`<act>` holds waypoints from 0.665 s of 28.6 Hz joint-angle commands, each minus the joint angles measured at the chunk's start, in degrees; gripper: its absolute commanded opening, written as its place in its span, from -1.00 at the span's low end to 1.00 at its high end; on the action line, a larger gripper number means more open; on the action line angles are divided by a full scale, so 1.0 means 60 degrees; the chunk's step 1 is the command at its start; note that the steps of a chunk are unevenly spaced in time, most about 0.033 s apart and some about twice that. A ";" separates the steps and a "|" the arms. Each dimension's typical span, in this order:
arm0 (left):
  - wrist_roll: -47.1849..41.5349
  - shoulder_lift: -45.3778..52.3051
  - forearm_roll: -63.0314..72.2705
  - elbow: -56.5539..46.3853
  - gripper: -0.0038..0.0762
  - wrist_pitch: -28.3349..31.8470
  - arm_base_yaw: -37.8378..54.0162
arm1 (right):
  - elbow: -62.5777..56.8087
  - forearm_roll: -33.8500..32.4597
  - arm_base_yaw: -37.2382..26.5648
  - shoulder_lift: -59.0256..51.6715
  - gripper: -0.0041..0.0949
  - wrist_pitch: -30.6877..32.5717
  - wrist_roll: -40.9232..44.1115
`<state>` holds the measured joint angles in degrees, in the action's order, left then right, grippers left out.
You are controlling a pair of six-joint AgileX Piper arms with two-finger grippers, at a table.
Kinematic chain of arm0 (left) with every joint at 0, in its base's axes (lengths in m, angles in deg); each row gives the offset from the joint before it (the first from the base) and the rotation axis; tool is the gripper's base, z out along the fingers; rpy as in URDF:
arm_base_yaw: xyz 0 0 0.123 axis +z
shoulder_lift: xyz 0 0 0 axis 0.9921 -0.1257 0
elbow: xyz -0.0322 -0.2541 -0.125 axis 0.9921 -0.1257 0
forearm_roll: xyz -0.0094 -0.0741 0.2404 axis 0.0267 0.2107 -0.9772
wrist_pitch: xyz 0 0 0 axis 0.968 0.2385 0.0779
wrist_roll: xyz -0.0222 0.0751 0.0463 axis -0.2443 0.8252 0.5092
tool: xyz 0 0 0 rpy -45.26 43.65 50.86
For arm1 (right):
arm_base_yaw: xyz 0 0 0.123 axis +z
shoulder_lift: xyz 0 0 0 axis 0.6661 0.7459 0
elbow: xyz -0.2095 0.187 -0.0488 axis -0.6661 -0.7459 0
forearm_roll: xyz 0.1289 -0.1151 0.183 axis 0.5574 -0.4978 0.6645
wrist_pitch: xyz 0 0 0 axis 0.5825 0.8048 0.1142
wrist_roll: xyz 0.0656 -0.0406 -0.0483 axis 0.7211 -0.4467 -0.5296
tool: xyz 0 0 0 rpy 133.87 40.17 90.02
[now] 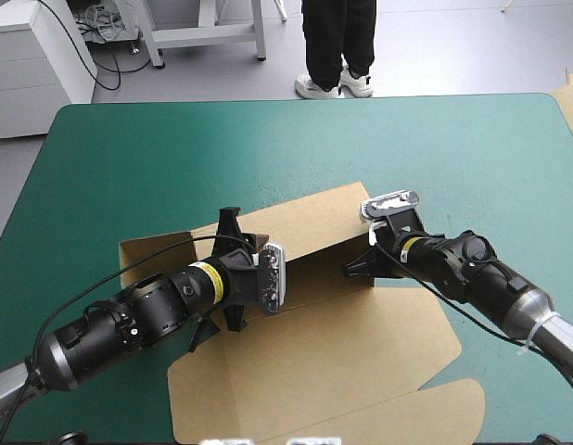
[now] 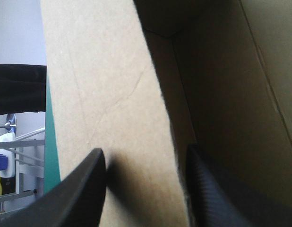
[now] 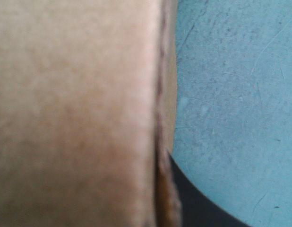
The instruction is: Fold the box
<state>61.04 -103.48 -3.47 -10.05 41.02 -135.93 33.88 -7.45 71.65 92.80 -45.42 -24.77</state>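
Observation:
The brown box [image 1: 314, 352] lies mid-table with its long back wall raised and its lid flat toward the front. My left gripper [image 1: 238, 271] is at the wall's left part. In the left wrist view it [image 2: 146, 165] is open, with the wall's upright edge [image 2: 103, 85] between the two black fingers [image 2: 89, 189]. My right gripper [image 1: 365, 262] is at the right end of the wall. In the right wrist view the board [image 3: 70, 113] fills one side, and one black finger [image 3: 193, 198] lies tight against its edge; the other finger is hidden behind the board.
The teal-green cover [image 1: 268, 148] stretches beyond the box to the far edge. A piece of pale brown board [image 1: 572, 107] shows at the table's far right corner. The box's front flaps reach close to the table's near edge [image 1: 407, 417].

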 commanded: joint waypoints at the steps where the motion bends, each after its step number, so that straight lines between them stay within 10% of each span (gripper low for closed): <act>1: -0.0884 0.0149 -0.0882 0.0135 -0.04 0.0137 -0.0133 | 0.0459 0.0405 0.0062 0.0083 -0.94 -0.0763 0.0093; 19: -0.4052 0.0149 -0.5441 0.0135 -0.11 -0.0915 -0.0913 | 0.1333 0.0658 -0.0707 0.1124 -0.94 0.0203 0.0254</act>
<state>40.78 -103.91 -30.65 -10.67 37.12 -139.07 39.46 -3.56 68.46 98.12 -43.06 -23.70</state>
